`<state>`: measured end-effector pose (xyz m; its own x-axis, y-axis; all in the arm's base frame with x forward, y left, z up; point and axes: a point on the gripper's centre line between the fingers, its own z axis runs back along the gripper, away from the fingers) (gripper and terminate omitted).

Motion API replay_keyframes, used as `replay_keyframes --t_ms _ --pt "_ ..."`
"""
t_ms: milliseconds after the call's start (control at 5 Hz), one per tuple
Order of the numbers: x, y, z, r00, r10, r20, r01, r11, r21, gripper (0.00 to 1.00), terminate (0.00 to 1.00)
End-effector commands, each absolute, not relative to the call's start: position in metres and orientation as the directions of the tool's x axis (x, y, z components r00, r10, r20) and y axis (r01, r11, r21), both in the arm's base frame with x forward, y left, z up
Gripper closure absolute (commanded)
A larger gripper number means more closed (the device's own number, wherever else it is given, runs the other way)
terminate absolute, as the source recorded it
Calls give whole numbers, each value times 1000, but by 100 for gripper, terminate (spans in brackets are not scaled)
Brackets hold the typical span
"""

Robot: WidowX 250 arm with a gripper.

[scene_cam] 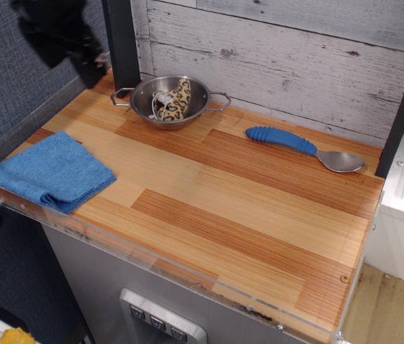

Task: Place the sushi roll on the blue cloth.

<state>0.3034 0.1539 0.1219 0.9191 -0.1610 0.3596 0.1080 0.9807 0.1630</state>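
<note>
Sushi roll [174, 100] lies inside the steel bowl [145, 102] at the back of the wooden surface [245, 208], close to the plank wall. Roll is tan-cream with dark spots, propped at a tilt against the bowl's inner side, with something white beside it in the bowl. Blue cloth [48, 172] is folded, flat at the front-left corner of the surface, well apart from the bowl, with nothing on it. Pincer [87, 68] is a dark motion-blurred shape at top left, above the surface's back-left edge, just left of the bowl and not touching it. Cannot tell whether it is released or clenched; the fingers are too smeared. Blue-handled spoon [306, 148] lies on the surface to the right of the bowl, handle pointing left, metal end to the right.
</note>
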Motion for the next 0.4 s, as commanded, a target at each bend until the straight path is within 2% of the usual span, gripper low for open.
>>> replay_keyframes --t_ms 0,200 --pt "354 137 137 893 -175 415 114 979 167 0 0" --pt "367 130 125 898 -164 408 115 983 142 0 0"
